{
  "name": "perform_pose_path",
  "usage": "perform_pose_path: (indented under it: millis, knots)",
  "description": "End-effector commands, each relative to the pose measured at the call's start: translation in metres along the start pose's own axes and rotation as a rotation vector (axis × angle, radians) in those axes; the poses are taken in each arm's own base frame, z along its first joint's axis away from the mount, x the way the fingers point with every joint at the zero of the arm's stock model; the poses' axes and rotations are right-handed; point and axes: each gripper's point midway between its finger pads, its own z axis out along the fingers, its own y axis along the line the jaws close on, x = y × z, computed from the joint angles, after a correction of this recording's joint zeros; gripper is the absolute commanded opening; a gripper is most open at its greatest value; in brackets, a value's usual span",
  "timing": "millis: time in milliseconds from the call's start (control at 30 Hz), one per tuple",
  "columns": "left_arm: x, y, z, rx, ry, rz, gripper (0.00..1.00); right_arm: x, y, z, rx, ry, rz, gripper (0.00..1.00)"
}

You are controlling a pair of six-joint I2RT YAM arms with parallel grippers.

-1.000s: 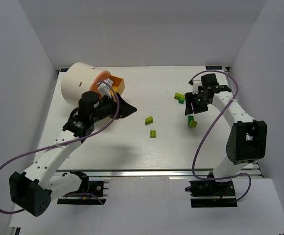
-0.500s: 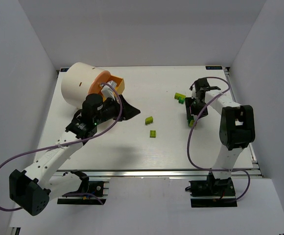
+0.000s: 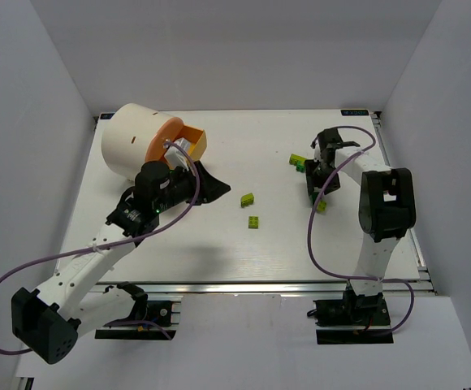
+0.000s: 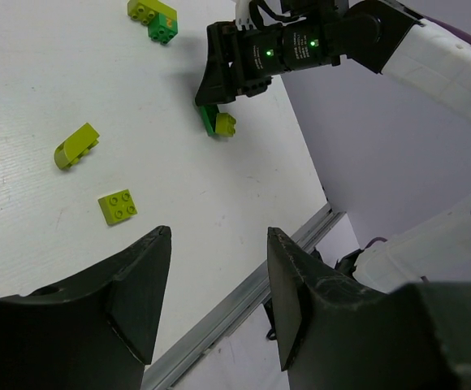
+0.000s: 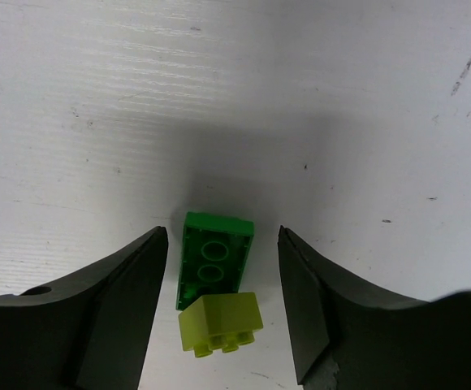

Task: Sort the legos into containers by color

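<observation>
Legos (image 3: 253, 222) lie loose on the counter (image 3: 219, 252), none sorted that I can see. The one in hand is the green brick (image 5: 215, 262), lying flat between the right jaws. Those jaws are released, with a gap showing on both sides of the brick and nothing gripped. A lime brick (image 5: 220, 323) touches the green one's near end, and I cannot tell whether the two are clipped together.

To do this pick well I would keep the jaws centred on the green brick's long sides and come straight down until the tips are almost on the counter. I would close on the far half only, away from the lime brick, then lift slowly and watch whether the lime one comes up too. If it does, I set both down and nudge them apart, since the colours belong in different trays.

A green-and-lime pair (image 4: 154, 16) lies just beyond, and a wedge (image 4: 76, 145) and a square (image 4: 118, 206), both lime, sit mid-counter.

The left jaws are released and empty, hanging beside the orange tray (image 3: 191, 140) of the cream drum (image 3: 131, 138).

For writing, I find only a small label (image 3: 353, 112) on the counter's far edge, too small to read. I see no brand marks.
</observation>
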Motion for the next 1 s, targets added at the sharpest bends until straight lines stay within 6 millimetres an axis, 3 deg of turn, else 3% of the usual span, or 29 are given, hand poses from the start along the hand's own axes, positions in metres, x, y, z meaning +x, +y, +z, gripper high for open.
perform_pose_path:
  millis: [0, 533, 700, 833, 933, 967]
  knots:
    - [-0.002, -0.004, -0.007, 0.001, -0.021, 0.003, 0.61, -0.004, 0.004, 0.000, -0.007, -0.013, 0.007, 0.61]
    - [-0.007, -0.004, -0.021, -0.026, -0.058, 0.002, 0.61, 0.012, 0.010, 0.007, -0.033, 0.038, 0.021, 0.45]
    - [-0.008, -0.004, -0.025, -0.035, -0.066, 0.001, 0.61, 0.011, 0.017, 0.005, -0.066, 0.036, 0.020, 0.35]
    - [-0.009, -0.004, -0.028, -0.039, -0.070, 0.001, 0.61, -0.006, 0.027, -0.007, -0.115, -0.003, -0.018, 0.26]
    - [-0.010, -0.006, -0.029, -0.035, -0.075, 0.004, 0.60, -0.024, 0.049, -0.025, -0.224, -0.060, -0.053, 0.16]
    - [-0.011, -0.007, -0.030, -0.035, -0.078, 0.007, 0.60, -0.039, 0.060, -0.038, -0.284, -0.109, -0.112, 0.12]
